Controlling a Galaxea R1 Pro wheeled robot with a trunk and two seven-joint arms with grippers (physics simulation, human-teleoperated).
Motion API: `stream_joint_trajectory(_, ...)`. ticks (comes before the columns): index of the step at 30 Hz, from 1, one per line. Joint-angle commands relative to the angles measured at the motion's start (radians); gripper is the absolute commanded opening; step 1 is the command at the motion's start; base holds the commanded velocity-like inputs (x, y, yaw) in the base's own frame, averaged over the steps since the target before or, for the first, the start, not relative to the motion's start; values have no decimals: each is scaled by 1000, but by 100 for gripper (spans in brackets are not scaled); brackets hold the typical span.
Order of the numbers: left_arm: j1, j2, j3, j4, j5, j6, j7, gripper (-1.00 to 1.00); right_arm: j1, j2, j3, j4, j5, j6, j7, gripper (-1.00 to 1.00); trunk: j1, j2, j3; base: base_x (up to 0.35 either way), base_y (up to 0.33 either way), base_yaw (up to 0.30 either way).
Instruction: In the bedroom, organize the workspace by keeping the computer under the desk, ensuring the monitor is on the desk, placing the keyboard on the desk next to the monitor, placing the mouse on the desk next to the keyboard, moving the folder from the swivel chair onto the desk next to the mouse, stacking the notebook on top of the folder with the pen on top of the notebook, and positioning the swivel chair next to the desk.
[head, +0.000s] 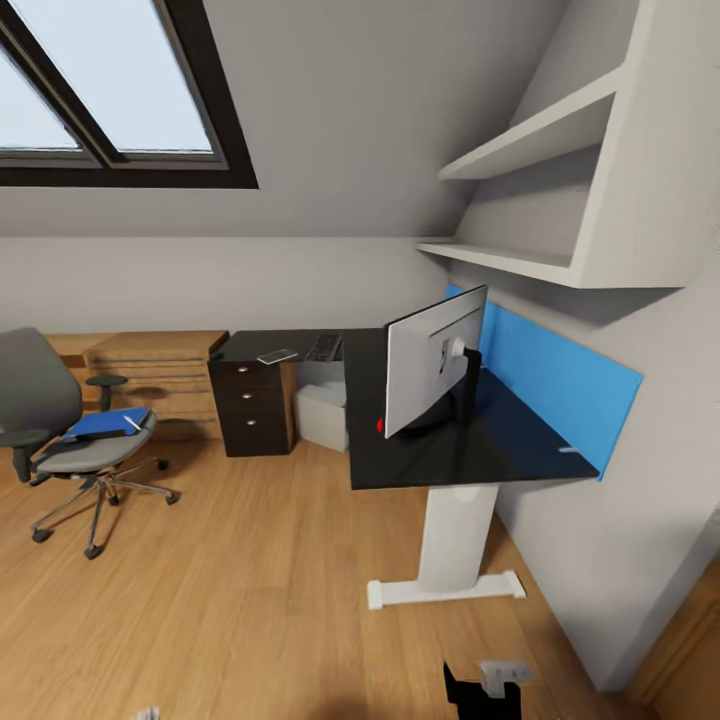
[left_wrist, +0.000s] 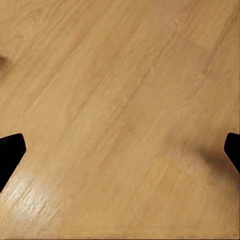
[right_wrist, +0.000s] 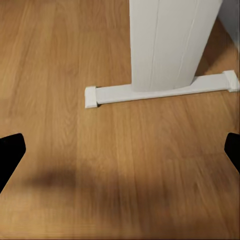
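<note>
1. The desk (head: 400, 470) stands at 2 o'clock in the head view; the monitor (head: 432, 358) is upright on it.
2. The keyboard (head: 324, 347) and the notebook (head: 277, 356) lie on the desk's far wing, at 12 o'clock.
3. The computer (head: 322, 412) sits under the desk.
4. The swivel chair (head: 60, 420) stands at 9 o'clock, well apart from the desk; the folder (head: 103, 423) lies on its seat.
5. The left end effector (left_wrist: 120, 150) is spread wide over the floor (left_wrist: 120, 75), holding nothing.
6. The right end effector (right_wrist: 120, 150) is spread wide and empty, near the desk's white pedestal leg (right_wrist: 170, 45).

Right wrist view: light wood floor (right_wrist: 120, 165) seen, planks running lengthwise. White pedestal leg (right_wrist: 170, 42) of desk seen upright on long white foot bar (right_wrist: 160, 92), laid flat on floor. Right gripper (right_wrist: 120, 155) held above bare floor, dark fingertips (right_wrist: 10, 152) spread wide apart, nothing between them. Soft shadow cast on boards below.
</note>
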Motion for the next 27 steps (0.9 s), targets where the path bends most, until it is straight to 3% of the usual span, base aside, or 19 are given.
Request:
stream_joint_trajectory(1, -1, 0, -2, -57, -23, 71, 50, 100, 3, -1, -8, 2, 2, -8, 3, 100, 0, -1, -1, 0, 0, -197)
stream_joint_trajectory(6, -23, -3, -1, -186, -90, 245, 130, 100, 8, -2, -8, 1, 3, -32, 3, 100, 0, -1, -1, 0, 0, -226)
stream_joint_trajectory(7, -46, -4, -1, -224, -105, 314, 145, 100, 9, -2, -8, 1, 3, -39, 3, 100, 0, -1, -1, 0, 0, -246)
stream_joint_trajectory(9, -77, -5, -1, -250, -115, 383, 157, 100, 10, -2, -8, 1, 3, -44, 3, 100, 0, -1, -1, 0, 0, -249)
stream_joint_trajectory(13, -209, -3, 0, -277, -125, 584, 188, 100, 11, -2, -8, 1, 4, -50, 3, 100, 0, -1, -1, 0, 0, -255)
stream_joint_trajectory(17, -320, -1, 1, -275, -127, 717, 202, 100, 11, -2, -8, 1, 5, -52, 3, 100, 0, -1, -1, 0, 0, -258)
stream_joint_trajectory(20, -399, 0, 1, -261, -128, 785, 206, 100, 13, 0, -8, 2, 5, -53, 3, 100, 0, -1, -1, 0, 0, -256)
stream_joint_trajectory(27, -520, 4, 2, -206, -130, 831, 208, 100, 16, -2, -8, 0, 5, -53, 4, 100, 0, -1, -1, 0, 0, -149)
